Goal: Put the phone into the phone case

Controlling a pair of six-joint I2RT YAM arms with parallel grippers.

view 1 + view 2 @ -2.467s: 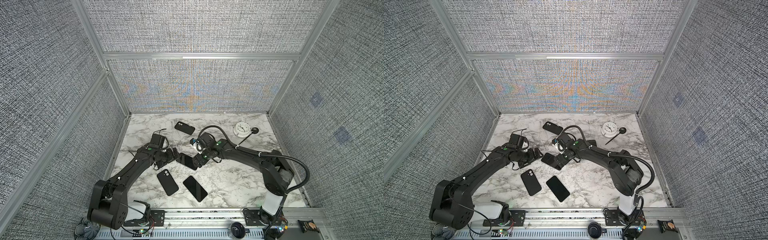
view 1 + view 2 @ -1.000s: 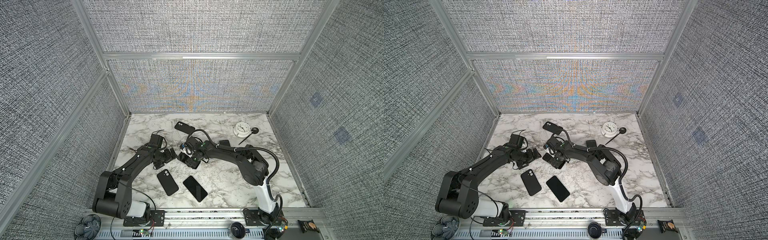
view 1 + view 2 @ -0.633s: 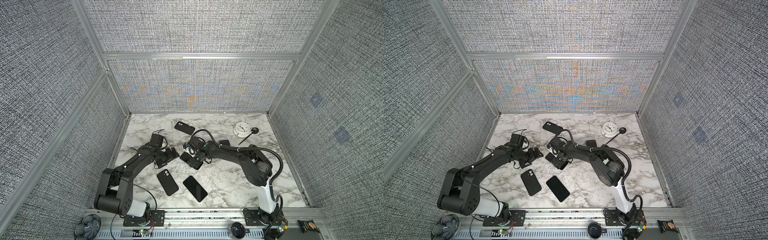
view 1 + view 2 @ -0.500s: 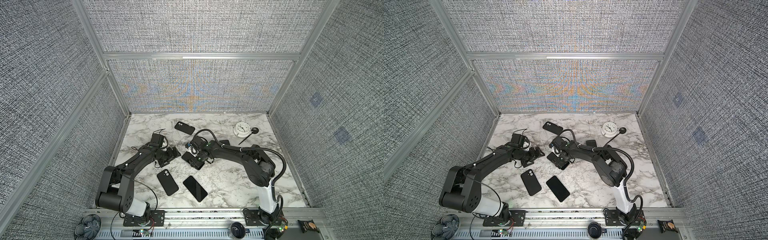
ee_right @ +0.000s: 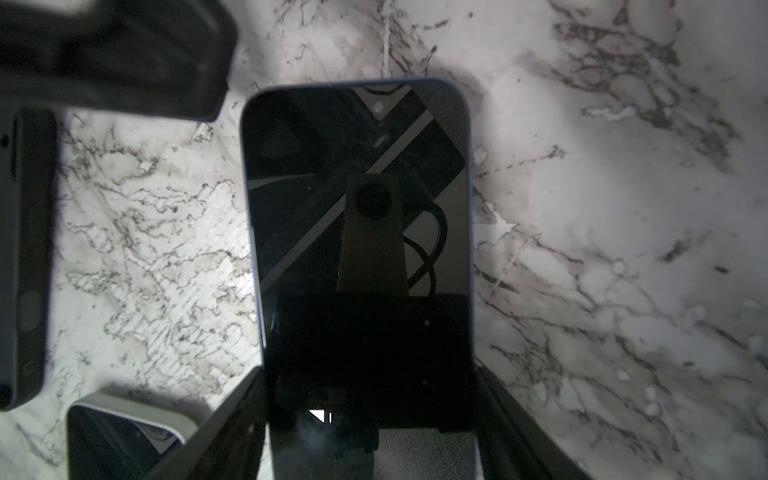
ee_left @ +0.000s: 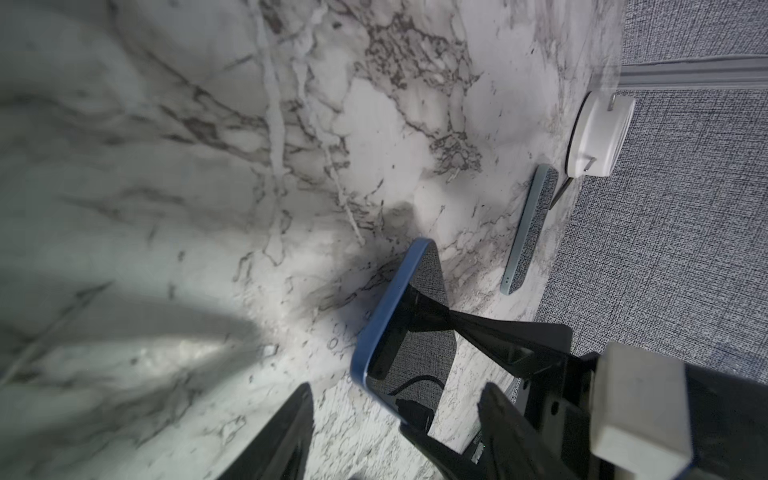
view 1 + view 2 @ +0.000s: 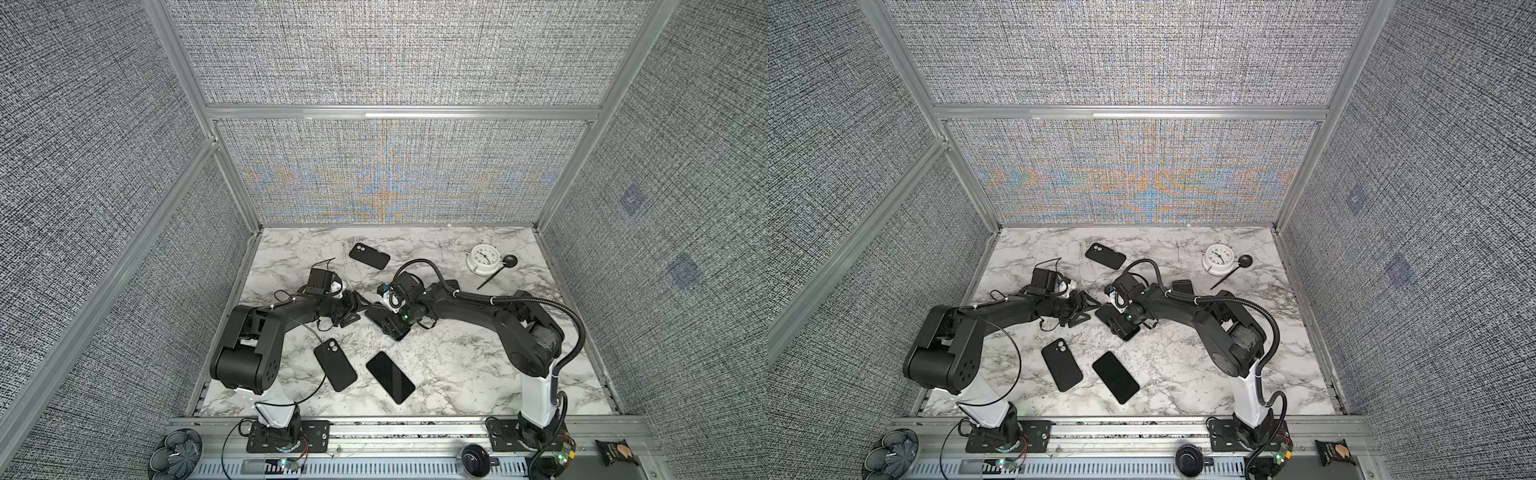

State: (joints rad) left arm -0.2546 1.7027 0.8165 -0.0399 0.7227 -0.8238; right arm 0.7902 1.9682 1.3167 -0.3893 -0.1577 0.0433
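Observation:
A blue-edged phone [image 5: 357, 216] with a dark screen facing up is held low over the marble, and my right gripper [image 5: 368, 370] is shut on its two long sides. In both top views it sits mid-table [image 7: 376, 311]. My left gripper [image 6: 399, 388] faces it from the left [image 7: 353, 309], open, with the phone's near corner [image 6: 390, 365] between its fingertips and no contact showing. A black phone case [image 7: 335, 364] with a camera cut-out lies in front of them, and a similar one [image 7: 369, 256] lies at the back.
A black phone [image 7: 390, 377] lies screen up near the front edge. A pale teal phone [image 6: 528, 224] lies beside the right arm. A white clock [image 7: 482, 258] and a black ball-ended stick [image 7: 500, 270] sit at the back right. Grey walls enclose the table.
My left gripper's jaws have narrowed and it has edged closer to the phone's end. The right gripper keeps its hold on the phone and has moved lower.

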